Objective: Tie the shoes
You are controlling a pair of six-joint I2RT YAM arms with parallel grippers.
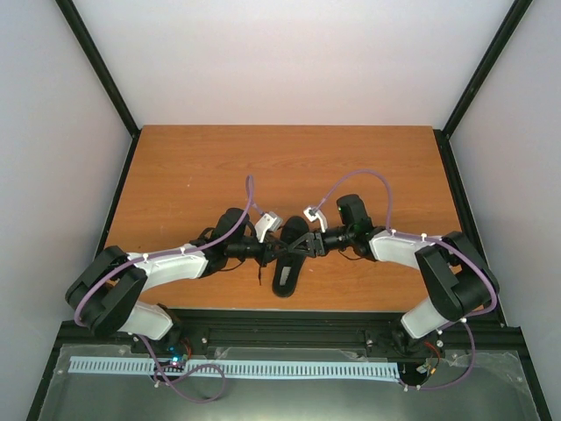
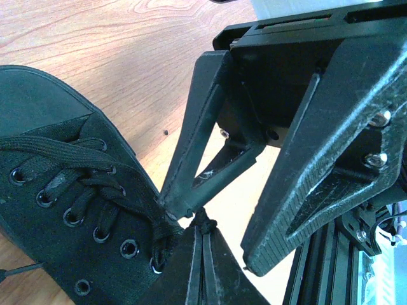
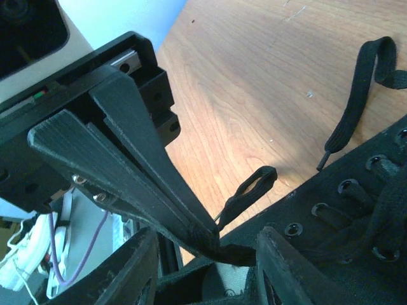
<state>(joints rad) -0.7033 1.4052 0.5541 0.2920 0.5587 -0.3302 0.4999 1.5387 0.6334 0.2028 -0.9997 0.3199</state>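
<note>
the left gripper point(image 1: 267, 250) pinches a lace point(image 3: 251, 187) that looks floppy and slippy on the black shoe point(image 1: 289, 267) by the table's point(image 1: 175, 175) near edge; the right gripper point(image 1: 317, 245) is spread apart.

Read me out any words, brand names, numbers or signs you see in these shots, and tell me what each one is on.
No readable text anywhere. The shoe, its lace pinched in the left claw, the open right claw and the table carry no lettering, logo or number that shows.
</note>
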